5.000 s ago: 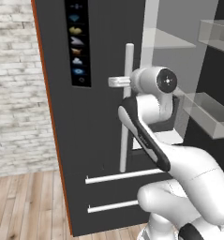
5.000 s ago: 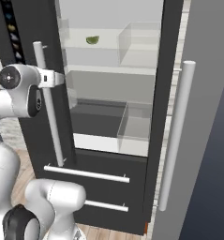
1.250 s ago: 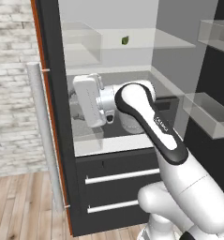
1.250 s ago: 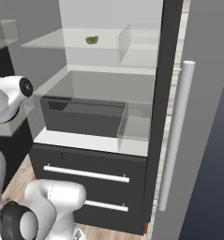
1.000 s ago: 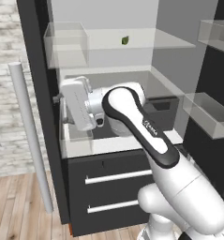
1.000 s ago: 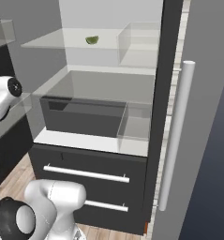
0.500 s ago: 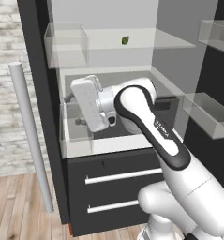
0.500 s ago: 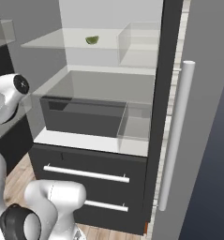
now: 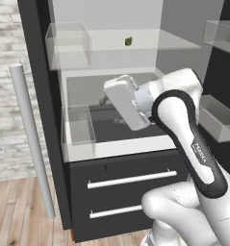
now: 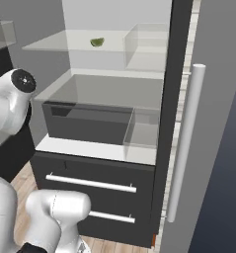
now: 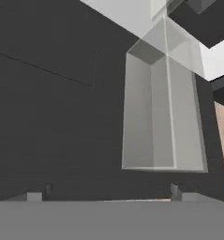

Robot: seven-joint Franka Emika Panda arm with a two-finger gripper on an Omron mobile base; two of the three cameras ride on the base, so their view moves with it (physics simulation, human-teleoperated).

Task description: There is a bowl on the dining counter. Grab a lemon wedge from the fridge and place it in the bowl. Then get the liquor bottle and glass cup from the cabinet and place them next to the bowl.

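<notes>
The fridge stands open in front of me, its dark frame running down the right base view. A small green lemon wedge lies on the upper glass shelf, alone near the back. My gripper hangs at the middle shelf level, well below the wedge and left of centre. In the hand view its fingertips stand far apart, the gripper open and holding nothing. The bowl, dining counter, liquor bottle, glass cup and cabinet are out of view.
Clear bins sit on the insides of the open fridge doors; one also faces the hand. A dark tray fills the middle shelf. Two drawers lie below. Long pale handles flank the opening.
The fridge door, ajar five seconds ago, now stands swung open to the left. Over the last second my hand has moved right, away from the door edge, to the front of the middle shelf.
</notes>
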